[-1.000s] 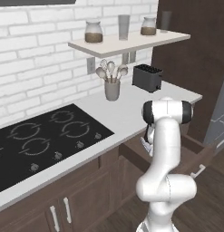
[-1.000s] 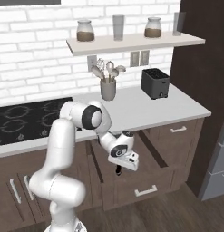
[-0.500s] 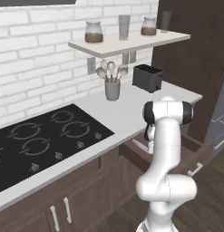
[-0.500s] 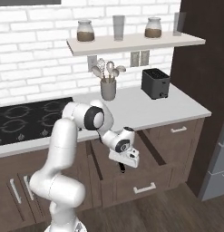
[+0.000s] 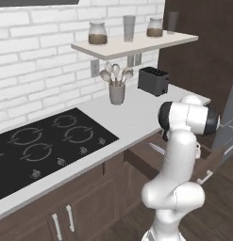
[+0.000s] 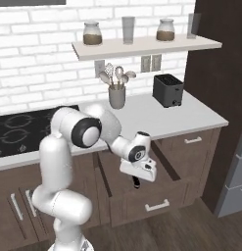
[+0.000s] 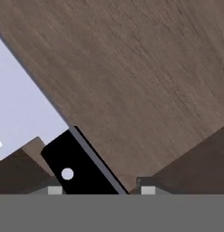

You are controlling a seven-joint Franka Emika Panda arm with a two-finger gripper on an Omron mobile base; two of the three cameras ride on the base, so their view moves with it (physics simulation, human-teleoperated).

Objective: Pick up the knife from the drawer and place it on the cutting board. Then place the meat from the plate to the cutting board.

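White arm bent down into the open drawer (image 6: 142,203) under the bench (image 6: 191,117), hand (image 6: 137,182) closed on the knife (image 7: 50,140) (black handle between the fingers), blade raised above the drawer floor

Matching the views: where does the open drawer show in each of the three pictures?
Left base view: the drawer juts out right of centre, low.
Right base view: pulled open at lower centre.
Hand view: its wooden floor spans the upper part.
Shared landmark: the black toaster, in both base views.
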